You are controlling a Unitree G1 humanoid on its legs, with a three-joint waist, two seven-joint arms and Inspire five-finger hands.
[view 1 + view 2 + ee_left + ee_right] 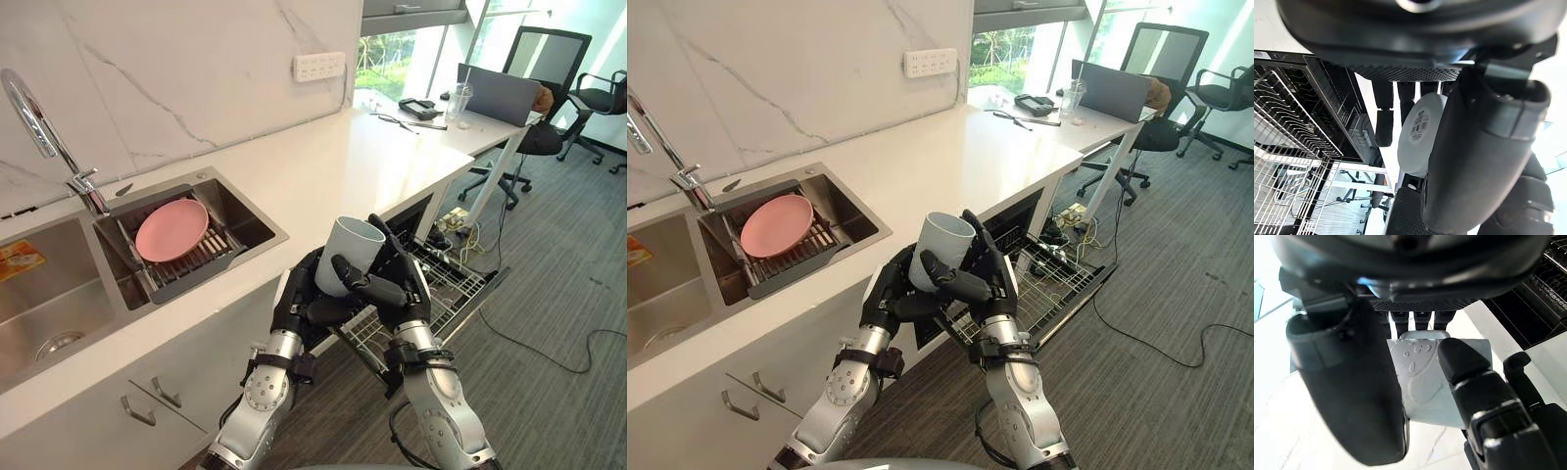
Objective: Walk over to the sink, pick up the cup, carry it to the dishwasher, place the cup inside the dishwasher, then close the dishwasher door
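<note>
A pale grey cup (349, 253) is held upright between both hands, just off the counter's front edge. My left hand (297, 297) wraps it from the left side, and the right hand (400, 281) has its thumb laid across the cup's front. In the left wrist view the cup's base (1419, 131) with a label shows past the thumb. The embossed side of the cup (1422, 382) sits between the thumb and fingers in the right wrist view. Below and to the right, the dishwasher's wire rack (453, 286) is pulled out over its open door.
A steel sink (266, 238) holds a pink plate (171, 230) on a drain rack, with the faucet (39, 125) behind. The white counter (323, 166) runs right to a desk with a laptop (498, 94). Office chairs (547, 59) stand beyond. Cables lie on the floor.
</note>
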